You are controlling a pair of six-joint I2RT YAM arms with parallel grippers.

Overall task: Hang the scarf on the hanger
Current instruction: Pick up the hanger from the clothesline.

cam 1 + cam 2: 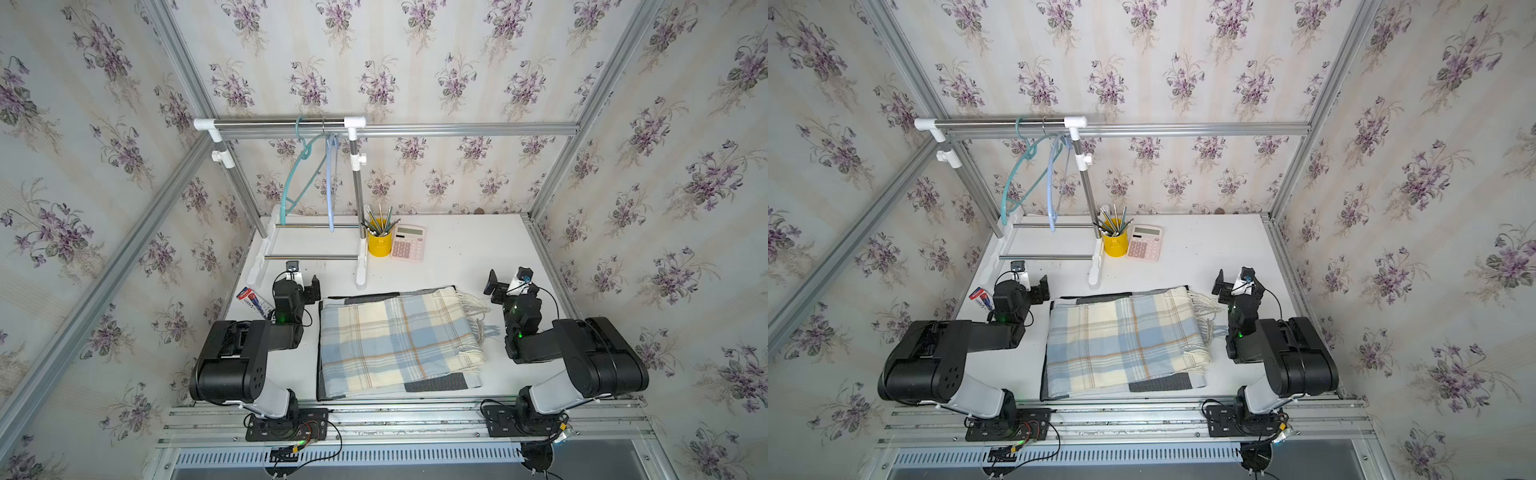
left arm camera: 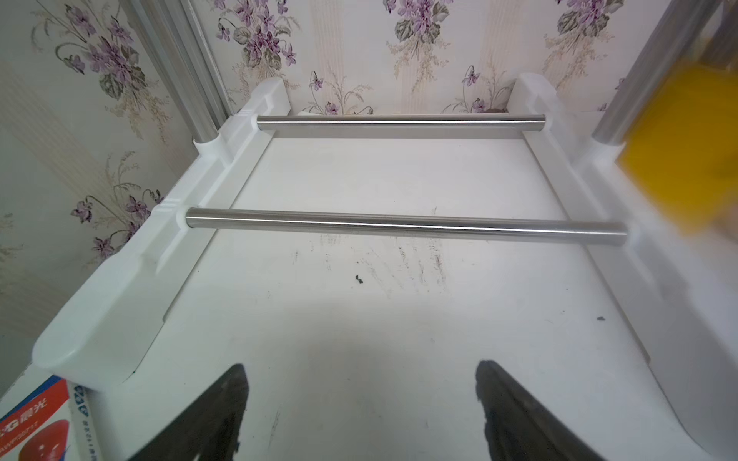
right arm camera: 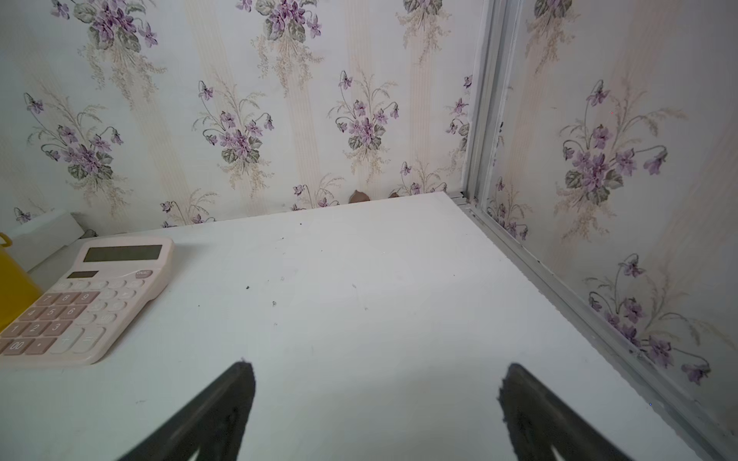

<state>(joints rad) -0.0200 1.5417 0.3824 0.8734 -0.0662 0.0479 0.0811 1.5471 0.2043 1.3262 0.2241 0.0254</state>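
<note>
Scarf (image 1: pixel 399 336): plaid, folded, flat on table (image 1: pixel 465 257) between both arms. Teal hanger (image 1: pixel 299 174) and blue hanger (image 1: pixel 331 187): hung on rack (image 1: pixel 278 123) behind. Left gripper (image 2: pixel 361 369): jaws apart, empty, facing rack base. Right gripper (image 3: pixel 377 367): jaws apart, empty, over bare table at right.

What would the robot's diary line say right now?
scarf: folded flat on table, untouched | hangers: on rail, bare | left gripper: open, empty | right gripper: open, empty | hanging: not begun
</note>
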